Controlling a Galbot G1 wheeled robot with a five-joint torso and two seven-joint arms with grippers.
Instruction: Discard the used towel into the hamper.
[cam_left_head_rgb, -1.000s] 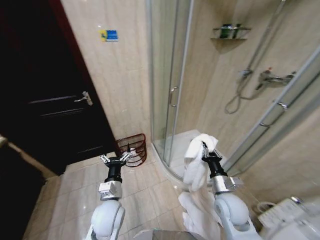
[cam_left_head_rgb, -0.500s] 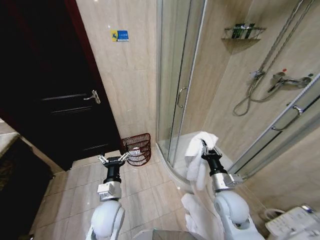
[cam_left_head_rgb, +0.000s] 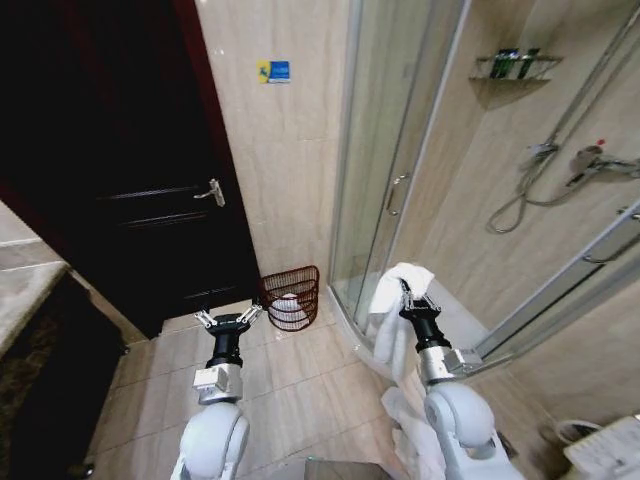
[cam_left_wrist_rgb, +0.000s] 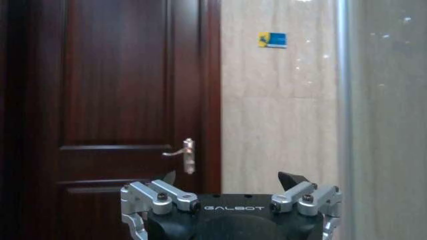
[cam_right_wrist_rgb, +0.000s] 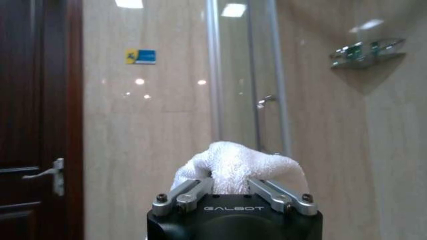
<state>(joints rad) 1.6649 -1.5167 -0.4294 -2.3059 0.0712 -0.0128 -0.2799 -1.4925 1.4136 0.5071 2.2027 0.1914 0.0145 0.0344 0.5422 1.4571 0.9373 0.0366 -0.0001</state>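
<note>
A white towel hangs from my right gripper, which is shut on its top fold and held up in front of the shower door. In the right wrist view the towel bulges between the closed fingers. The hamper, a dark red-brown wire basket, stands on the floor against the wall between the door and the shower, with something white inside. My left gripper is held up open and empty, just left of the hamper and nearer to me; its fingers are spread apart in the left wrist view.
A dark wooden door with a metal handle fills the left. The glass shower enclosure stands to the right. More white cloth lies on the tiled floor by my right arm.
The whole view has swung left: door, hamper and shower have shifted right in the picture. Both arms hold the same pose, the towel still in the right gripper.
</note>
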